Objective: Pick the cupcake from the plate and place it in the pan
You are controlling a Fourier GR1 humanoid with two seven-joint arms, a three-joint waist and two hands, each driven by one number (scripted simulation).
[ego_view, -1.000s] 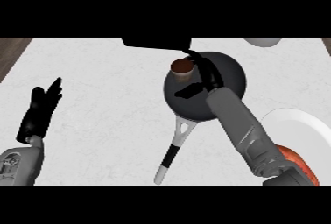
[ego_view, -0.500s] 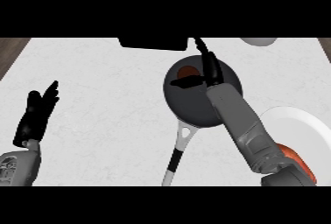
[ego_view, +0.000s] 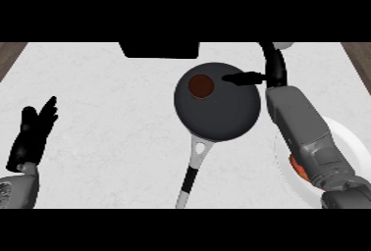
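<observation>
The cupcake (ego_view: 200, 86) sits in the pan (ego_view: 217, 105), in the pan's far left part, seen from above as a round brown-red top. Nothing touches it. The pan is dark and round, and its handle (ego_view: 191, 171) runs toward the near edge of the desk (ego_view: 109, 122), pale at both ends with a black grip between.

The right hand (ego_view: 262, 68) hangs over the pan's far right rim, just right of the cupcake and apart from it. Its fingers (ego_view: 243, 77) are straight and spread from the thumb, holding nothing; one points left toward the cupcake. The grey right forearm (ego_view: 301, 127) comes in from the lower right and crosses over the white plate (ego_view: 344, 142), which lies right of the pan and is partly hidden by the arm.

The left hand (ego_view: 33, 135) rests at the left edge, well apart from the pan, fingers straight and pointing up, empty.

A black object (ego_view: 159, 49) lies at the desk's far edge, just beyond the pan.
</observation>
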